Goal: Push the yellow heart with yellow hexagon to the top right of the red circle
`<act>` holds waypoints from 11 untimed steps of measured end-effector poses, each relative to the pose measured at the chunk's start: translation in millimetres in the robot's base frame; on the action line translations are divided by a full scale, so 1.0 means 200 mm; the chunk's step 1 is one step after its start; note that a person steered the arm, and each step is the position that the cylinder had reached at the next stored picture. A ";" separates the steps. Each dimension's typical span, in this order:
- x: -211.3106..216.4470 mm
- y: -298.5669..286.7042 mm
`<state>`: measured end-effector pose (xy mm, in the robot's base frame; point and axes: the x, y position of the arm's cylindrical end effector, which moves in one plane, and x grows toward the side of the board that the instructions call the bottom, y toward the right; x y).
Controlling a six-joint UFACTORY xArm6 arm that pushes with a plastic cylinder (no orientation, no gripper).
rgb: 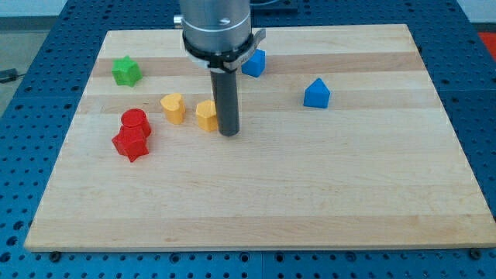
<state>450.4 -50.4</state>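
Observation:
The yellow heart (173, 108) lies left of centre on the wooden board. The yellow hexagon (205, 115) lies just to its right, a small gap between them. The red circle (135, 122) is further to the view's left, with a red star (131, 143) touching it below. My tip (229, 132) is down on the board, right against the yellow hexagon's right side. The rod hangs from the arm's grey body (217, 27) at the view's top.
A green star (125, 71) sits at the upper left. A blue block (254, 62) lies near the top centre, partly behind the arm. A blue triangular block (316, 93) lies right of centre. The board's edge (248, 246) runs along the bottom.

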 end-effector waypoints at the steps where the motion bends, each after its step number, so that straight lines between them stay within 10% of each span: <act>1: -0.01 -0.07; 6: -0.45 0.04; 11: -0.31 -0.27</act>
<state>388.7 -105.2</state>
